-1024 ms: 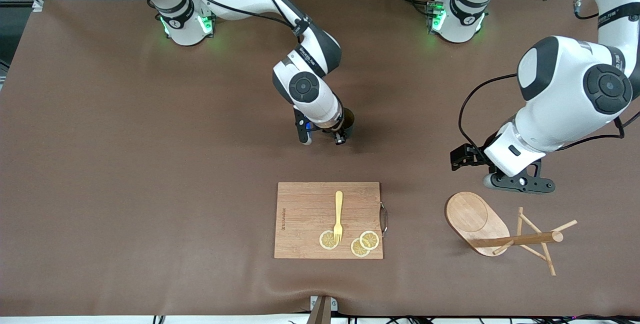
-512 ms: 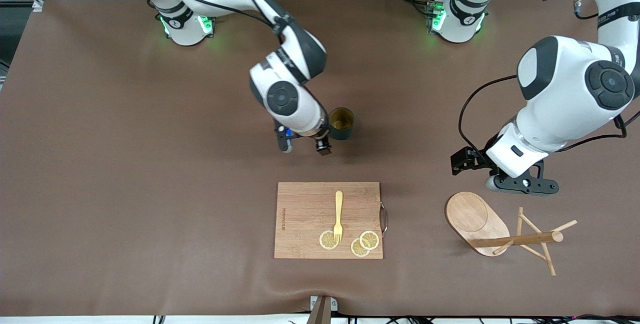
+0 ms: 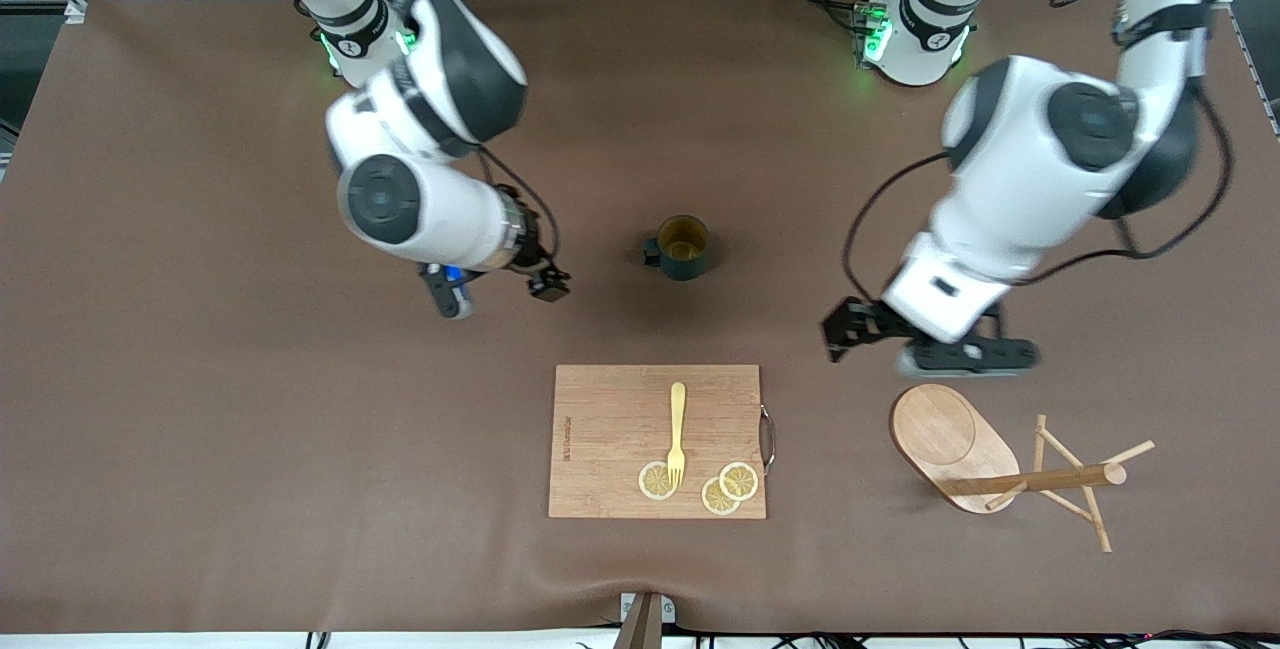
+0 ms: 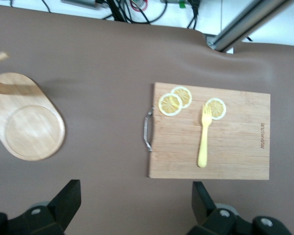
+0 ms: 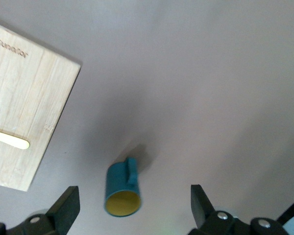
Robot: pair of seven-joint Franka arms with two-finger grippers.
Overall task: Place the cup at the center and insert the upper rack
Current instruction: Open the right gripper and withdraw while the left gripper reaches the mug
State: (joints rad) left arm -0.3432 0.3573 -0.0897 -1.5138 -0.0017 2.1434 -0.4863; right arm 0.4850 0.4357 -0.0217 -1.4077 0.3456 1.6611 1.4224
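Note:
The cup [image 3: 683, 247], dark teal with a mustard-yellow inside, stands upright and alone at the table's middle, its handle toward the right arm's end. It shows in the right wrist view [image 5: 121, 188]. My right gripper [image 3: 500, 291] [image 5: 134, 198] is open and empty, clear of the cup toward the right arm's end. The upper rack [image 3: 950, 439], a wooden mug tree, stands upright, its post [image 3: 1040, 479] rising from its base. Its oval base shows in the left wrist view [image 4: 32, 129]. My left gripper [image 3: 965, 357] [image 4: 135, 196] is open and empty over the table beside that base.
A wooden cutting board [image 3: 610, 429] lies nearer the front camera than the cup. It bears a yellow fork [image 3: 677, 429] and three lemon slices [image 3: 738, 480], and it has a metal handle [image 3: 768, 437] on the side toward the rack.
My right gripper has let go of the cup and drawn away toward the right arm's end. The cup now stands alone. My left arm has swung toward the table's middle.

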